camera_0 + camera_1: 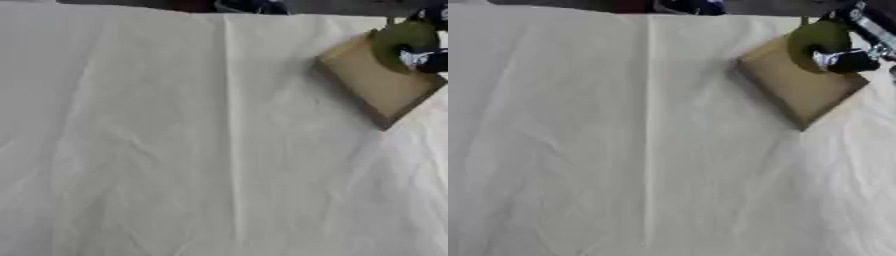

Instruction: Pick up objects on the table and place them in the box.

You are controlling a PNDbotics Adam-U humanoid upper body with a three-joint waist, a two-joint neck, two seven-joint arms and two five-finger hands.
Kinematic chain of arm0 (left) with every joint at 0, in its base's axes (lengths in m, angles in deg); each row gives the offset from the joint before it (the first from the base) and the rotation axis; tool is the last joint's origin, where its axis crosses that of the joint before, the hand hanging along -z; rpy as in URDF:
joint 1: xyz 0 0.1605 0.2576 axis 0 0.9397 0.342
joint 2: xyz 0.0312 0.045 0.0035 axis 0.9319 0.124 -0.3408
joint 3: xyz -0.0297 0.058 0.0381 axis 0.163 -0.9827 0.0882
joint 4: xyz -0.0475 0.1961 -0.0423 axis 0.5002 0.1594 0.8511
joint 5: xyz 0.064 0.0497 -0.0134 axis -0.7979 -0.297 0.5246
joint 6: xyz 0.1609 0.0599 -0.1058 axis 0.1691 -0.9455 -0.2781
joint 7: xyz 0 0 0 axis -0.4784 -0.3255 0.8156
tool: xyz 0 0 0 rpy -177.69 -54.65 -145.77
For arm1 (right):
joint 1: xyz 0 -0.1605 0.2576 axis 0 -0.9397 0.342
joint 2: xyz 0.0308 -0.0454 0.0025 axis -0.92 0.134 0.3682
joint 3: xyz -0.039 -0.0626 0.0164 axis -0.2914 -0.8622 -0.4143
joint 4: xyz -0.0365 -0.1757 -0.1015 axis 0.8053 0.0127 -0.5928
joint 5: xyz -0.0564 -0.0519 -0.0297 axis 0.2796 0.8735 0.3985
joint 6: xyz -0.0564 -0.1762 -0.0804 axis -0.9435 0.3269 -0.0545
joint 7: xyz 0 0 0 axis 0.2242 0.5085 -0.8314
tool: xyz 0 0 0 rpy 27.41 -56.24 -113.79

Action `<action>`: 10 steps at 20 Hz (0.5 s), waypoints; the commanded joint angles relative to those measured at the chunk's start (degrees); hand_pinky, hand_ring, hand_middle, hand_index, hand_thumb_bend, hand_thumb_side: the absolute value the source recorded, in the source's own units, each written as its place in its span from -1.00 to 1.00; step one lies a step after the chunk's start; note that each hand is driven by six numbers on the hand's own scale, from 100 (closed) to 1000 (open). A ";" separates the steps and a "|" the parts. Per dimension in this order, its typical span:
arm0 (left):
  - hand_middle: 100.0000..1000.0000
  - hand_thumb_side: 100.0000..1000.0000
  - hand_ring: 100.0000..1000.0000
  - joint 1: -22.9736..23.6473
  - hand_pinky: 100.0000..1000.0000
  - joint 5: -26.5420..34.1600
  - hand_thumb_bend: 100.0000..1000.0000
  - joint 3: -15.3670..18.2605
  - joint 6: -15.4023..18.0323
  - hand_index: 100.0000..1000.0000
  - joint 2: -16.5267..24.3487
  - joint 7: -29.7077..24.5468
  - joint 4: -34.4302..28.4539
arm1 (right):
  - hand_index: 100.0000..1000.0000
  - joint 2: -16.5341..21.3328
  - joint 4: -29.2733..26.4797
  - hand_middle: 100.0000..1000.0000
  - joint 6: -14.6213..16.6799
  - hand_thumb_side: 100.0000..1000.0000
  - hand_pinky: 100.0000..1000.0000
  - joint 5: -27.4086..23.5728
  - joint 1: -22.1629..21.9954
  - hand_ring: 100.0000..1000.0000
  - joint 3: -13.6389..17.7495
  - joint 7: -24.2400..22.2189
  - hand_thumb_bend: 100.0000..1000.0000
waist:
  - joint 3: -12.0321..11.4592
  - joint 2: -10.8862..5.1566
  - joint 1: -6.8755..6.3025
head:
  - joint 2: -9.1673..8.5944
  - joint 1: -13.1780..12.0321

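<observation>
A brown cardboard box point(789, 87) sits askew on the white cloth at the upper right. Over its far corner is a round green object point(814, 39) with a short stem on top. My right hand point(852, 60) comes in from the upper right corner, black with silver parts, its fingers curled against the green object's right side. Whether the object touches the box I cannot make out. My left hand shows in neither view.
A wrinkled white cloth point(175, 150) covers the whole table, with a crease running down its middle. Dark shapes point(249, 6) lie beyond the table's far edge.
</observation>
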State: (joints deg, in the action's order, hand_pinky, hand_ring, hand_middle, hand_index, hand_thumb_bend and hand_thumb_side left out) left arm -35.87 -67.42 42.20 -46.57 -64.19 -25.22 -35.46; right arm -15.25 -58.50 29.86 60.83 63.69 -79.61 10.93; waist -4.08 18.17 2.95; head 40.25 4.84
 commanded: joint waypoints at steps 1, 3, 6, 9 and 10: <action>0.23 -0.42 0.19 -0.23 -0.05 -0.08 -1.00 0.22 0.04 0.41 1.41 0.01 -1.14 | 0.25 0.71 2.57 -0.14 -0.20 -1.00 -0.05 1.38 0.44 -0.13 0.83 0.04 -1.00 | -0.18 -1.08 -0.14 | -0.43 0.02; 0.23 -0.42 0.19 -0.23 -0.05 -0.05 -1.00 0.23 0.05 0.41 1.35 0.02 -1.14 | 0.26 -0.16 4.64 -0.13 -0.21 -1.00 -0.04 2.08 0.47 -0.12 0.87 0.24 -1.00 | -0.29 -1.03 -0.17 | -0.51 0.02; 0.23 -0.41 0.19 -0.22 -0.05 0.00 -1.00 0.21 0.04 0.41 1.25 -0.05 -1.14 | 0.29 -1.40 7.16 -0.08 -0.01 -1.00 -0.02 3.39 0.95 -0.08 0.84 0.80 -1.00 | -0.38 -0.98 -0.23 | -0.51 0.08; 0.23 -0.41 0.19 -0.20 -0.05 0.04 -1.00 0.20 0.04 0.41 1.17 -0.14 -1.14 | 0.36 -2.25 9.27 0.00 0.22 -1.00 0.07 5.47 1.59 0.00 0.76 1.05 -1.00 | -0.45 -0.94 -0.29 | -0.59 0.16; 0.23 -0.41 0.19 -0.19 -0.05 0.04 -1.00 0.22 0.04 0.41 1.14 -0.15 -1.14 | 0.42 -2.39 9.85 0.05 0.33 -1.00 0.10 6.44 1.72 0.02 0.78 1.04 -0.88 | -0.47 -0.93 -0.31 | -0.62 0.14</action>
State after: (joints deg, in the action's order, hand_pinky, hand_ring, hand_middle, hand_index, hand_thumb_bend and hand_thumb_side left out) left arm -35.87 -67.42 42.20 -46.57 -64.21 -25.23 -35.46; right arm -19.10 -49.12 30.09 66.17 64.44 -79.55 11.67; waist -4.57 18.19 2.81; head 40.21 4.87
